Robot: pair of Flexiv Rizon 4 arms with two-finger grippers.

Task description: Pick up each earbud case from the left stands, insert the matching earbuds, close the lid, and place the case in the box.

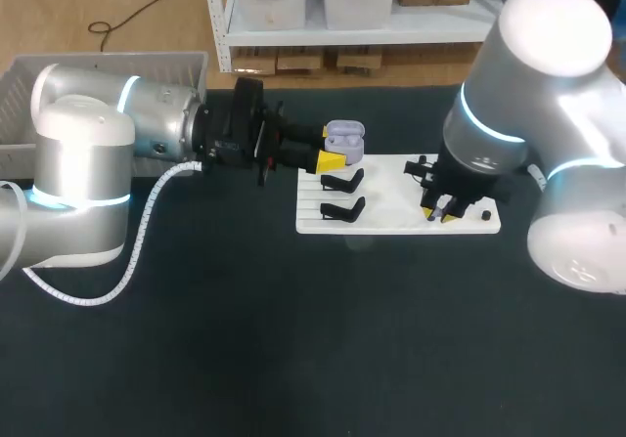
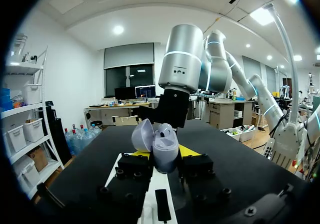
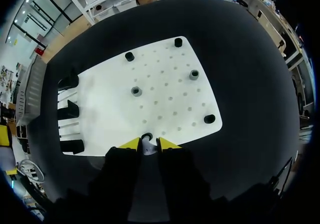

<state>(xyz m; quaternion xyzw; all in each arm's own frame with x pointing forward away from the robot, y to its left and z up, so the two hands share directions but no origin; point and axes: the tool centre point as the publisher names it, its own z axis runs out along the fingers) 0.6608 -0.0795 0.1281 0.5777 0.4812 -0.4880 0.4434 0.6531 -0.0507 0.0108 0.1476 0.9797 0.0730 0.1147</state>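
**Now, left gripper clamps open earbud case**

Lid up, it sits just beside the black stands. Right gripper hangs over a small socket at the edge of the white board; it is closed on a small object.

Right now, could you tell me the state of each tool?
Left tool: closed on the lavender earbud case.
Right tool: at the white board; closed on a small object.

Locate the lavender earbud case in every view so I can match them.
Head view: earbud case in left gripper, above the white board's left stands.
Left wrist view: between the gripper's fingers, lid open.
Right wrist view: not in it.
Shared landmark: the white board.
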